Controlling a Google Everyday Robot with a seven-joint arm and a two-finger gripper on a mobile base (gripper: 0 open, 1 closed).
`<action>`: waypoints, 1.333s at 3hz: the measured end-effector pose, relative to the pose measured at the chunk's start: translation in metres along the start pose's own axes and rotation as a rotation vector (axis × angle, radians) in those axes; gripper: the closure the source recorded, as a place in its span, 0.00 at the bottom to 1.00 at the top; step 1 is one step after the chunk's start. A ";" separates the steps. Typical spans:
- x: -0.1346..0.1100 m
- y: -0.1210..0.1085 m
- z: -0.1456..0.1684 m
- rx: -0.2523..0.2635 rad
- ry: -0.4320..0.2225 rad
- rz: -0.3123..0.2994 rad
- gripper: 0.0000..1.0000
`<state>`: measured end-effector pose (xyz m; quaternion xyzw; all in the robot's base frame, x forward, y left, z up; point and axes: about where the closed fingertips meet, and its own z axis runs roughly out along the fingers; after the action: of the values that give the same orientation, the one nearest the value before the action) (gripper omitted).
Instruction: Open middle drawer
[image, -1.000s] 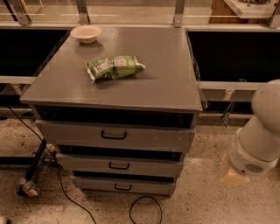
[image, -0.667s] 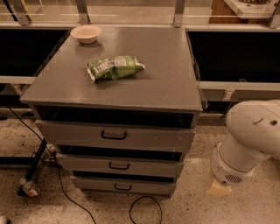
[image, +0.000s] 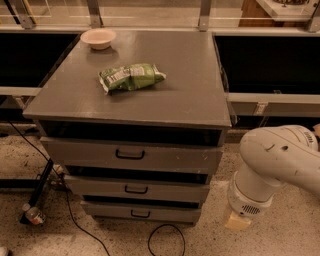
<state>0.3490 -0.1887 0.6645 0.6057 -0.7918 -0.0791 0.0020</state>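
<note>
**Grey cabinet (image: 150, 107) with three drawers.** The middle drawer (image: 170, 192) is shut, between the taller top drawer (image: 175, 157) and the narrow bottom drawer (image: 170, 214), with its small black handle (image: 136, 189) at centre. The hand (image: 237, 221) hangs low on the right, well apart from the cabinet; whether it is spread or pressed together cannot be told. Risk: the handles are stacked closely, so a slightly misjudged height would likely catch the wrong drawer.
</note>
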 end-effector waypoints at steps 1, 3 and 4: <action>-0.003 -0.015 0.010 0.027 -0.042 0.073 1.00; -0.010 -0.060 0.030 0.075 -0.138 0.252 1.00; -0.010 -0.060 0.031 0.074 -0.138 0.255 1.00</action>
<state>0.4057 -0.1904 0.6275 0.4931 -0.8629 -0.0903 -0.0647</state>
